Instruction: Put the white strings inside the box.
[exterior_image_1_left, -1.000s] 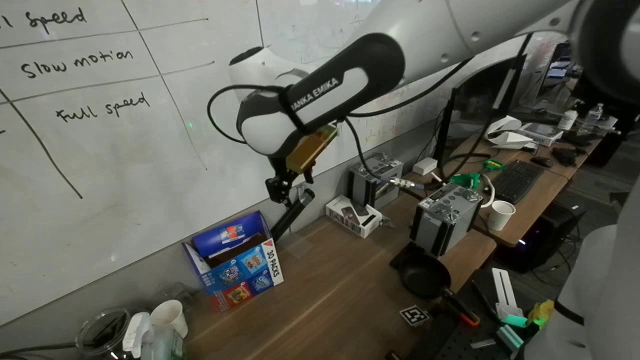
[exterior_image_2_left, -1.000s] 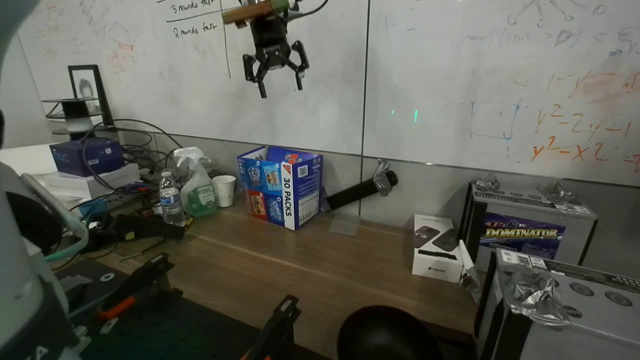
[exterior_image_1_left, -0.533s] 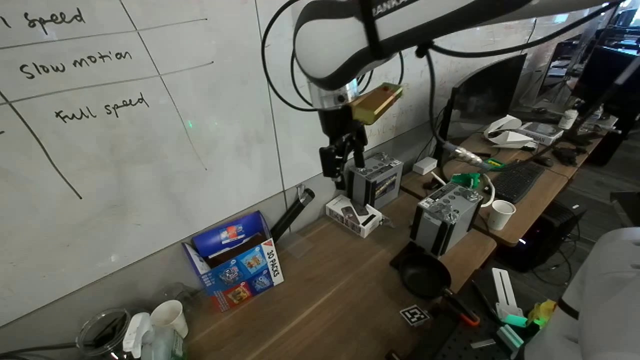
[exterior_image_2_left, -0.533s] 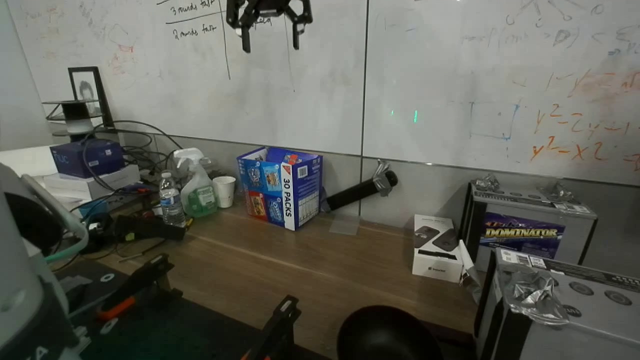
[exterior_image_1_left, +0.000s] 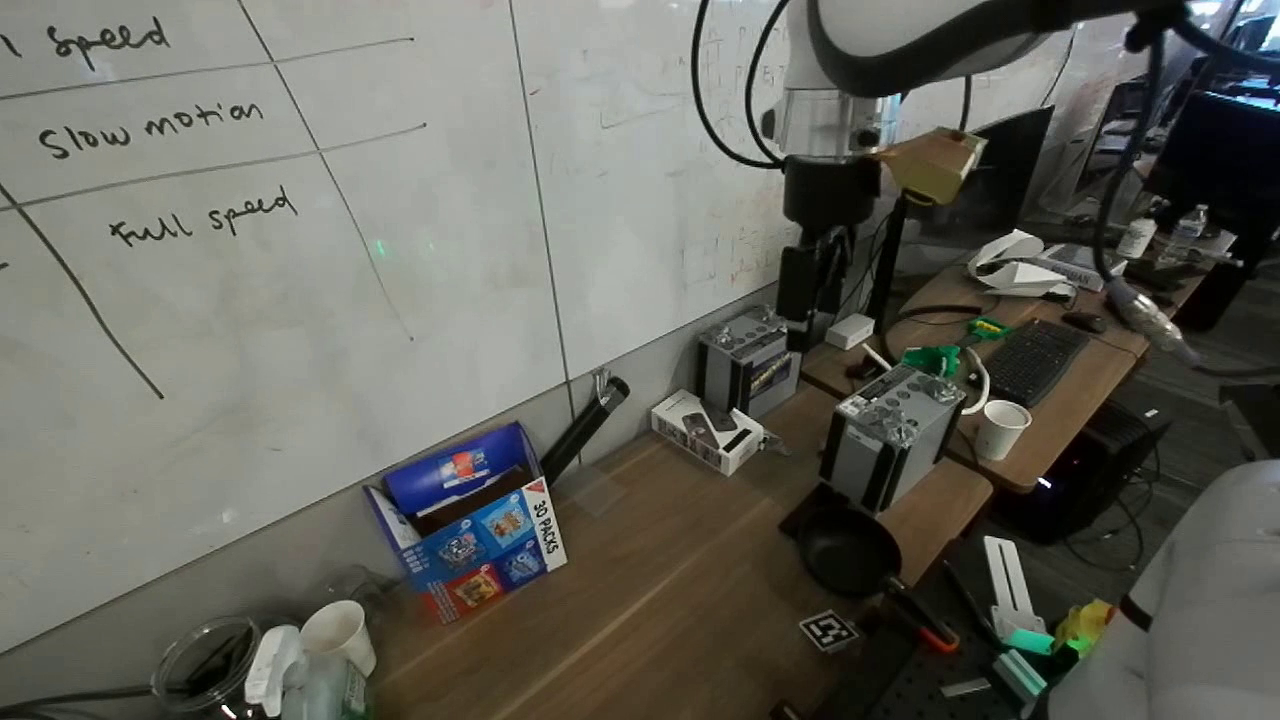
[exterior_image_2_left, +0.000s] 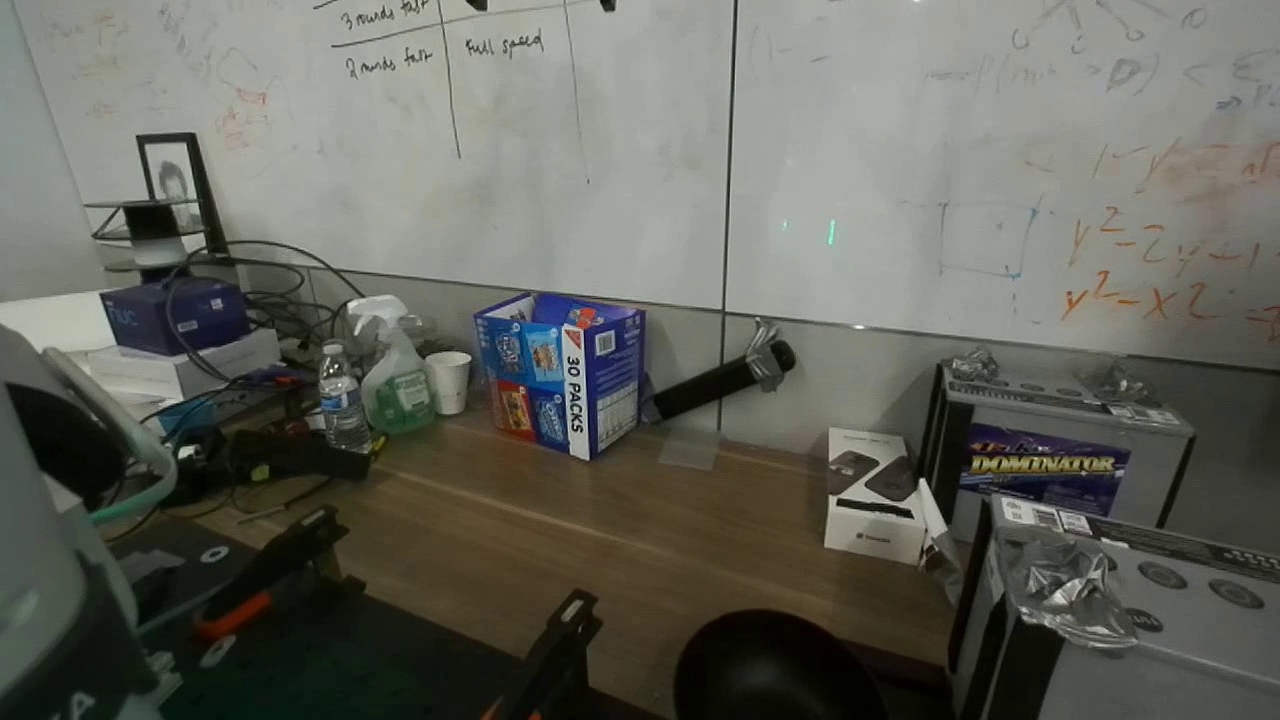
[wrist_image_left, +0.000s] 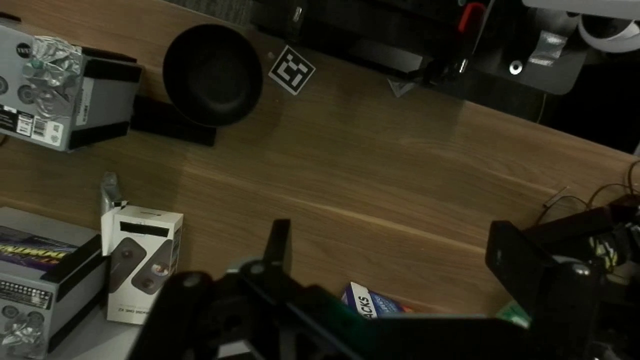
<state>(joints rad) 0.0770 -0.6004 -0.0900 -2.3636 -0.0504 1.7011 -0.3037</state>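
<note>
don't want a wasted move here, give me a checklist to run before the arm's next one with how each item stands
1. Gripper open and free: ok, jaws wide apart, nothing gripped, in the wrist view.
2. Box upright with its top open: ok, in both exterior views.
3. White strings located: cannot tell, I make out none and much of the box's inside is hidden.
4. Position over the box: not ok, in an exterior view the gripper hangs well off to one side.
5. Paper cup clear of the box's opening: ok, it stands beside the box.
</note>
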